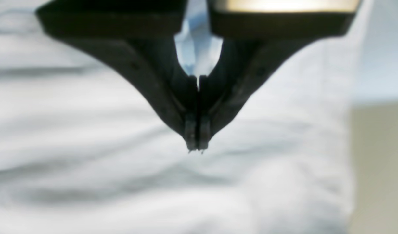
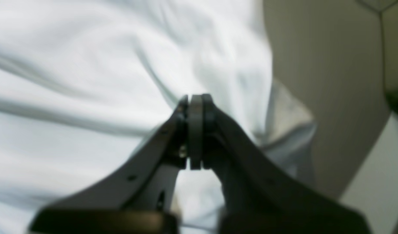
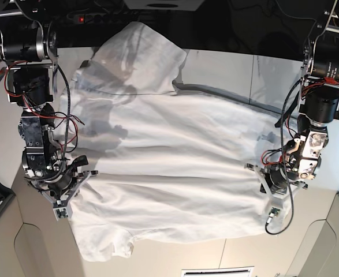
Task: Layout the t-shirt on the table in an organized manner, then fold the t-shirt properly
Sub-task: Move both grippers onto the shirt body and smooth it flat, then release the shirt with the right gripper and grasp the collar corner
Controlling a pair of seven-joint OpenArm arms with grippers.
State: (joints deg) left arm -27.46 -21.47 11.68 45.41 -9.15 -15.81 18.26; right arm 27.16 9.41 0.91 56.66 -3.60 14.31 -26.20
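Note:
The white t-shirt [image 3: 169,150] lies spread wide and wrinkled over the table [image 3: 221,69], one part bunched up at the far edge. My left gripper [image 3: 260,176] rests at the shirt's right edge. In the left wrist view the left gripper [image 1: 196,148] is shut just over the t-shirt [image 1: 88,130], and no cloth shows between its tips. My right gripper [image 3: 79,173] sits at the shirt's left edge. Up close the right gripper [image 2: 195,97] is shut too, tips against the creased t-shirt [image 2: 88,81], beside bare table [image 2: 315,65].
Bare table [image 1: 377,162] shows just past the shirt's edge. The table's front corners are cut out [image 3: 33,242]. A loose sleeve [image 3: 108,245] lies near the front left. Cables hang along both arms, and a white grille [image 3: 218,271] sits at the front edge.

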